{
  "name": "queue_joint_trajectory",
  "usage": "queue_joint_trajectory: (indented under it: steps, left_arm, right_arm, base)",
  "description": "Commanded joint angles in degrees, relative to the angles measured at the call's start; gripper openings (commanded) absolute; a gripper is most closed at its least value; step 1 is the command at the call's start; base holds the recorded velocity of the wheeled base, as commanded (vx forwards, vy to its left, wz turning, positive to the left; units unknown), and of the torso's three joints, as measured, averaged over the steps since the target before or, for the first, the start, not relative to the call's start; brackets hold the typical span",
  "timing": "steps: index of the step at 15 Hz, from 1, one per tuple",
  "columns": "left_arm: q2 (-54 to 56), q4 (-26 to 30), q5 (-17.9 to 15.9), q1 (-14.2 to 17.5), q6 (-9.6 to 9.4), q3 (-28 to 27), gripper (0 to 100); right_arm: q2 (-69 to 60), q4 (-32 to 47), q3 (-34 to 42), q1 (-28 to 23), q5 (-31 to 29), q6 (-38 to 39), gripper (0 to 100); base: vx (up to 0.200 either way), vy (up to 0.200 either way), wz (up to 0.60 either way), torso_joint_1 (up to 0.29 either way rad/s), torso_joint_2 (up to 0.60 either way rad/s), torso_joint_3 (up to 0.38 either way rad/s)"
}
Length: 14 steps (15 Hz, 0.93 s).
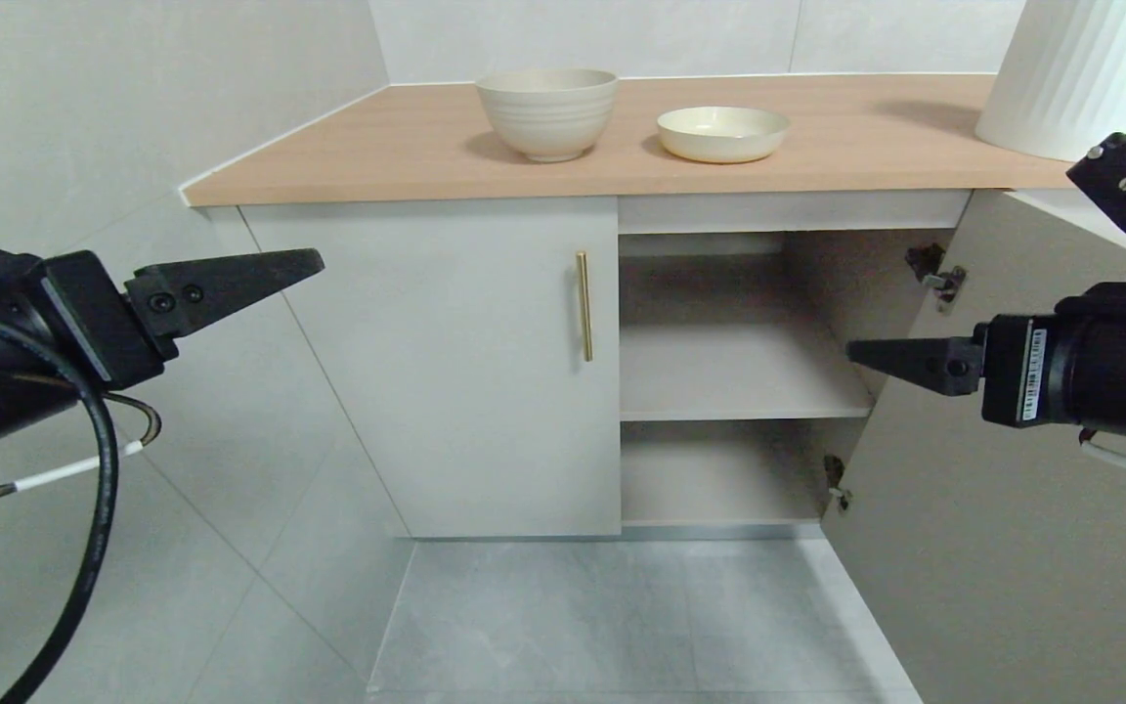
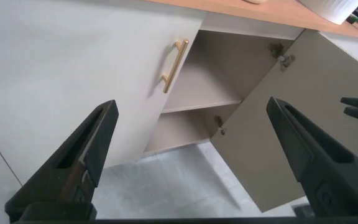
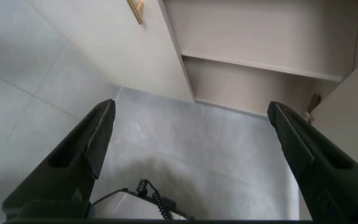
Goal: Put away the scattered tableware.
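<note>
With the fingers of the left gripper and right gripper spread wide, nothing is held. The bowl and shallow dish are set on the far surface. The opened door at the right could be struck were the right arm raised, and the ribbed bowl could slip. A barcode sticker on the right wrist cannot be read.

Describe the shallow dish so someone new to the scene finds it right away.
Start at the wooden counter above the cabinet whose right door stands open. Two pale pieces sit near its middle; the dish is the right-hand one, over the open side. It is low, wide and cream, while the bowl beside it is tall, deep and ribbed.
</note>
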<state>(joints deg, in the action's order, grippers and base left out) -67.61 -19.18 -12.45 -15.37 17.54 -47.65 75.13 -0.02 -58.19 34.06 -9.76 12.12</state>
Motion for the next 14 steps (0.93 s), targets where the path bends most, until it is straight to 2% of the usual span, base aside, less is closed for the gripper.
queue_joint_trajectory:
  steps: [1,13,14]
  left_arm:
    - [-0.15,0.02,-0.03,-0.01,0.04,-0.07,100]
    - [-0.33,0.02,-0.03,0.08,0.39,-0.16,100]
    - [-0.33,0.02,-0.03,0.08,0.39,-0.16,100]
  right_arm:
    - [-0.51,-0.06,-0.09,0.04,0.01,0.01,100]
    - [-0.34,-0.06,0.00,0.22,0.54,1.42,100]
    - [-0.42,-0.06,0.09,0.22,0.54,1.42,100]
  base:
    - [0.000,0.000,0.00,0.000,0.00,0.000]
    - [0.200,0.000,0.00,0.003,0.00,0.002]
    - [0.000,0.000,0.00,0.000,0.00,0.000]
